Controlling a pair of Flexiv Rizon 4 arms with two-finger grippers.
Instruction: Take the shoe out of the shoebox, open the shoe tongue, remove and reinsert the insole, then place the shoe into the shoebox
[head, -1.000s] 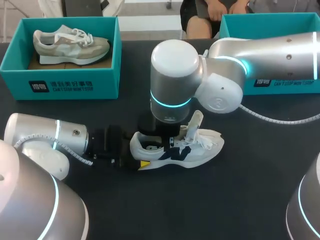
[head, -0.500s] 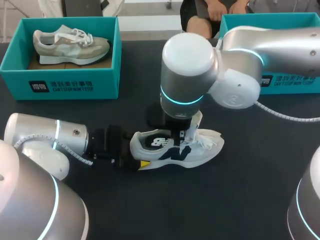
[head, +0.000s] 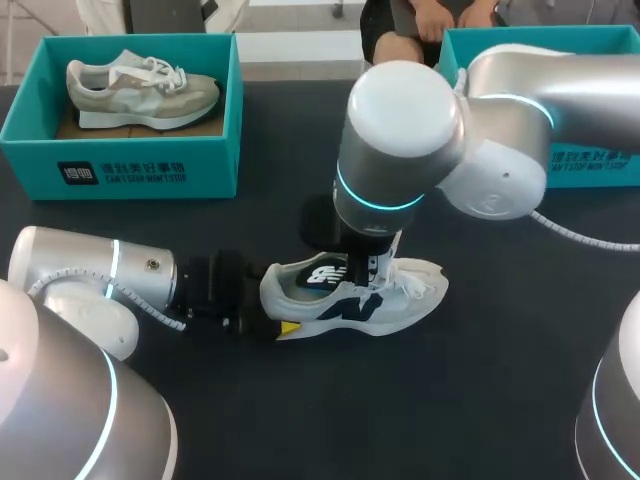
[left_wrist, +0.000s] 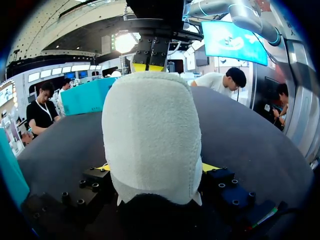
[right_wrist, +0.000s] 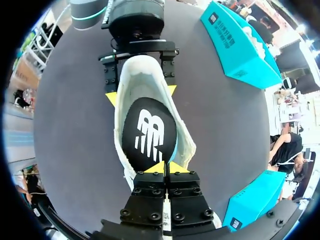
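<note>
Yellow-tipped right claw (right_wrist: 165, 168) stood pinched together on the near edge of the black foam insole (right_wrist: 149, 132), inside the white mesh sneaker (head: 400, 300). The left claw (left_wrist: 155, 167) clamped the sneaker's heel on the black desk (head: 480, 400). The insole step seemed in hand; next comes lifting it out or seating it flat.

Centre of frame, on the counter (head: 480, 400): shoe (head: 400, 300), toe toward the right, insole (head: 322, 275) in its opening. Left hand (head: 272, 303) clamped on the heel from the left; right hand (head: 364, 272) directly above, pinching the insole. Upper left: shoebox (head: 120, 165) with second shoe (head: 140, 88) inside. Upper right: another shoebox (head: 590, 165).
</note>
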